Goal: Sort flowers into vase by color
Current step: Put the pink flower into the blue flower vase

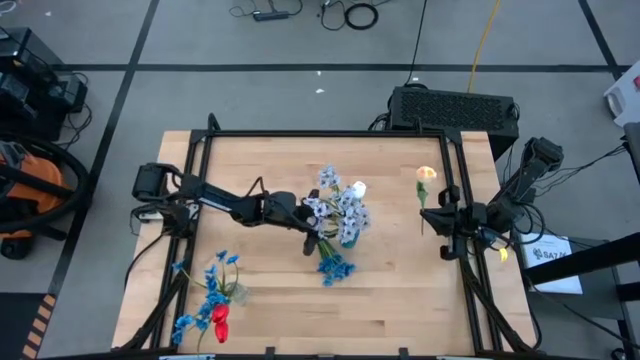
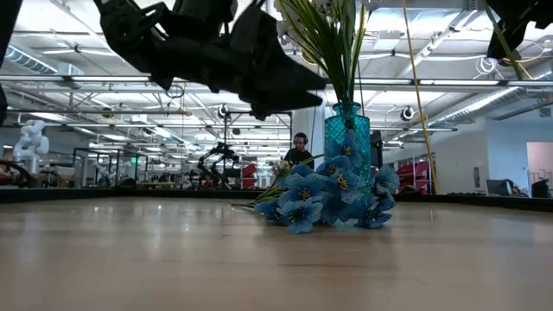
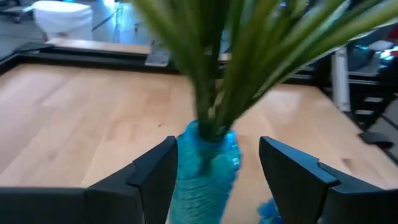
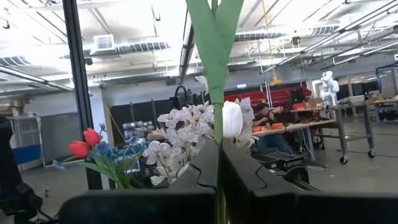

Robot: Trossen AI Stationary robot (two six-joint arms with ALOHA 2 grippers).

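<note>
Mid-sort, judging by the layout: the teal vase (image 2: 347, 131) near the desk (image 1: 280, 300) centre already carries a bunch of pale grey-blue sprays (image 1: 335, 205) plus a white tulip (image 1: 358, 188), and the left gripper (image 3: 214, 171) sits at the vase neck with fingers spread wide on either side of it — nothing pinched that I can see, so this looks like the release after a stem went in. A bright blue bunch (image 2: 328, 197) lies on the desk just beside the vase base. The right gripper (image 4: 217, 180) is shut on the green stem of a cream tulip (image 1: 425, 177), held up near the right edge of the desk, well apart from the vase. More flowers — blue sprays (image 1: 205, 290) and red tulips (image 1: 219, 320) — stand at the front left corner; what holds them I cannot tell. Next move probably: left arm backs off clear of the stems without tipping the vase, then the right brings its tulip over
</note>
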